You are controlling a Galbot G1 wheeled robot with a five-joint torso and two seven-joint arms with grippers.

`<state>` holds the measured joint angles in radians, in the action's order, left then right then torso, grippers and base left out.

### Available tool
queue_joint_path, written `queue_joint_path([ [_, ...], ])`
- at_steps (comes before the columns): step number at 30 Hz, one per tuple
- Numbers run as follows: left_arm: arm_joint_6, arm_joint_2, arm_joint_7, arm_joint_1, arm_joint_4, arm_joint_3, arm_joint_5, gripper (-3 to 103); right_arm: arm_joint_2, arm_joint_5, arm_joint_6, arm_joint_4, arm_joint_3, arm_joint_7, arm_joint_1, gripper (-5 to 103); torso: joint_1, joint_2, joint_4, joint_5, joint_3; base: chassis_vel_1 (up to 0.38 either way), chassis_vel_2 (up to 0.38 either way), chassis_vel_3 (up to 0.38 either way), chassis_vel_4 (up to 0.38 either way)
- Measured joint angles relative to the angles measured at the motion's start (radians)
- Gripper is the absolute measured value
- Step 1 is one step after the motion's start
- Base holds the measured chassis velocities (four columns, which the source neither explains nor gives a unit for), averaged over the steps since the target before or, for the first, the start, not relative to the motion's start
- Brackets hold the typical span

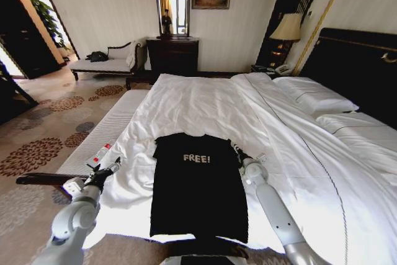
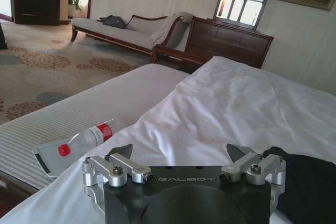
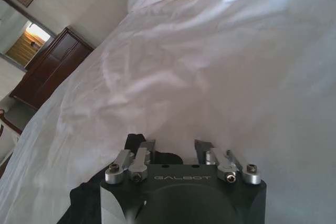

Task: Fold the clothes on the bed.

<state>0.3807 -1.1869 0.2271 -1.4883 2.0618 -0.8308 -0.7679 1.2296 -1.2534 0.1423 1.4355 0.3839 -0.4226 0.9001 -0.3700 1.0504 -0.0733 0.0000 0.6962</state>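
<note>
Black T-shirt (image 1: 197, 184): one item, short-sleeved, laid flat and face up on the white duvet at the foot end of the bed (image 1: 205, 100), white "FREE!" lettering readable on the chest. Long axis runs across the bed's width; collar points toward the far side of the bed, hem lies at the near edge closest to the robot. Left gripper (image 1: 113, 167): off the shirt's left sleeve, over the duvet edge, not touching the fabric; in the left wrist view (image 2: 181, 151) its fingers stand wide apart with white bedding between them, and the black cloth (image 2: 310, 184) lies just beside one finger. Right gripper (image 1: 237, 151): at the shirt's right sleeve and shoulder; in the right wrist view (image 3: 174, 147) its fingers are apart, with a bunch of the black fabric (image 3: 157, 157) at and under one fingertip, though actual contact cannot be judged. Items visible from the left wrist: plastic bottle (image 2: 86, 139) with red cap, lying on the striped bench (image 2: 79, 111) beside the bed; chaise (image 2: 121, 31); dark dresser (image 2: 231, 40). Head view adds pillows (image 1: 313, 96), dark headboard (image 1: 353, 66), lamp (image 1: 288, 28) and mirror (image 1: 172, 4).
</note>
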Motion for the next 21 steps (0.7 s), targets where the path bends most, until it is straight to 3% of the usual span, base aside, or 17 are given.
queue_joint_path([
  [1,0.0,0.0,0.0,0.0,0.0,0.0,0.0,100,0.0,0.0,0.0,0.0,0.0,0.0,0.0,44,0.0,0.0,0.0,0.0,0.0,0.0,0.0,0.0,0.0],
  [12,-0.003,-0.001,0.008,0.007,-0.027,-0.002,-0.002,100,-0.023,0.064,-0.02,0.007,-0.023,0.011,0.003,3,0.0,0.0,0.0001,0.0,0.0,0.0,0.0,0.0,0.0],
  [21,-0.007,-0.001,0.009,0.013,-0.042,0.002,0.002,100,-0.059,0.081,-0.047,0.008,-0.007,0.013,-0.012,0,0.0,0.0,0.0,0.0001,0.0,0.0,0.0,0.0,0.0],
])
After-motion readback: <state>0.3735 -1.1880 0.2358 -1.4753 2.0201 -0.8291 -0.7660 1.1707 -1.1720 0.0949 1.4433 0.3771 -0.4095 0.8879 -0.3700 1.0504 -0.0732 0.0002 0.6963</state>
